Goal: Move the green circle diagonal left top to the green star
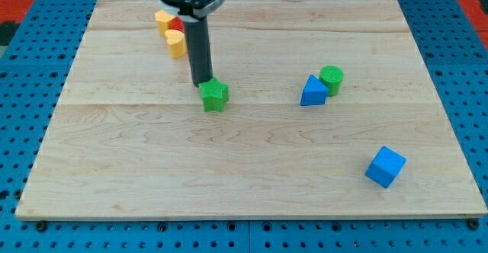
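The green circle (pixel 332 79) stands right of the board's middle, touching the blue triangle (pixel 312 91) on its left. The green star (pixel 215 94) lies left of the middle, well apart from the circle. My tip (pixel 202 83) is just above and left of the star, touching or nearly touching its top-left edge. The dark rod rises from there to the view's top.
A yellow block (pixel 163 18), a yellow heart-like block (pixel 176 44) and a red block (pixel 177 25) partly hidden by the rod cluster at the top left. A blue cube (pixel 385 166) lies at the lower right. The wooden board (pixel 252 169) sits on a blue pegboard.
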Robot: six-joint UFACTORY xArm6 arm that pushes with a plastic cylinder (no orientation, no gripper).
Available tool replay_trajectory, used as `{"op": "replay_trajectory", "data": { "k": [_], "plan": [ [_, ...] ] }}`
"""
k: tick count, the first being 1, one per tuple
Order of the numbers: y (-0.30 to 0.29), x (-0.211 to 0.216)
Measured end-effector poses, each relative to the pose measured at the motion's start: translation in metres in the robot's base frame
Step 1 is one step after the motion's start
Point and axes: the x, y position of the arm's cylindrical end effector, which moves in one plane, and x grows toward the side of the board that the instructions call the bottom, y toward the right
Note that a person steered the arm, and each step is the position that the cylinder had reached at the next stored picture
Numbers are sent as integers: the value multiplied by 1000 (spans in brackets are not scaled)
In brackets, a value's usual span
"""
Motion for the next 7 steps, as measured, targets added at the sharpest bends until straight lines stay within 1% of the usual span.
{"op": "replay_trajectory", "data": {
  "k": [1,2,3,4,6,7],
  "plan": [
    [5,33],
    [68,52],
    [129,92],
    [162,117],
    [166,80],
    [214,38]
  ]
}}
